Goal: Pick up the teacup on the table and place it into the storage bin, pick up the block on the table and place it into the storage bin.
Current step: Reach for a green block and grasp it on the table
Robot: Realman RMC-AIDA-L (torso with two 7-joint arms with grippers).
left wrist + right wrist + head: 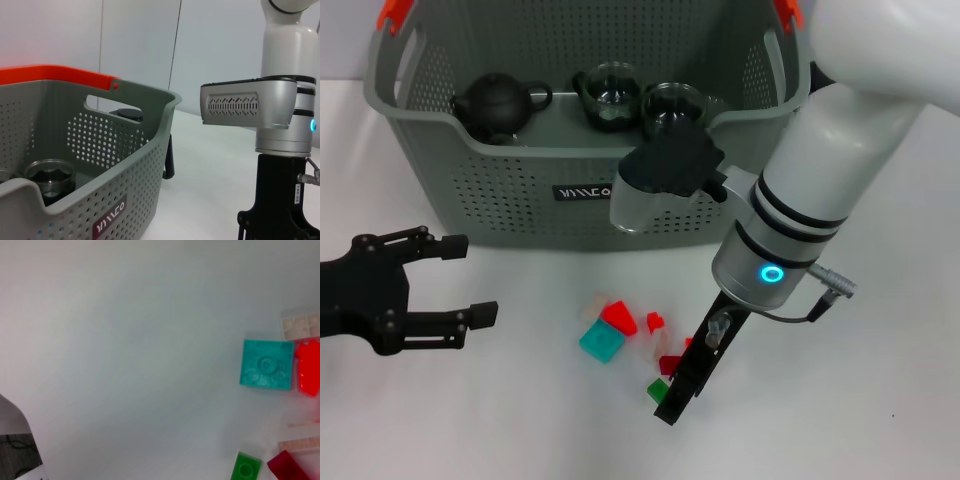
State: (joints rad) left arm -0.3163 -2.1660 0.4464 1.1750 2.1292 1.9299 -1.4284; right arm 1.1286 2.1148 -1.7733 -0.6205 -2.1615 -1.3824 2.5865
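Reaching down over the near middle of the table, the right gripper point(672, 400) pointed its black fingers at the scattered blocks; those fingers were apart. Its tip sat right at a small green block point(658, 388) and a dark red block point(670, 364), at the right edge of the cluster. Just left of these lay a red block point(619, 318) and a teal block point(601, 343), touching each other, with a pale, clear block point(301, 326) just beyond them on the far side. All rested on the white table point(500, 420).

Off to the left, well apart from the blocks, the left gripper point(460, 280) hung above the table with its fingers spread wide and nothing between them.

Beyond the blocks, on the far side, stood the storage bin point(500, 200), grey-green and perforated, with orange clips. Inside it sat a dark teapot point(498, 105) at the left and two glass teacups point(608, 95) to its right.
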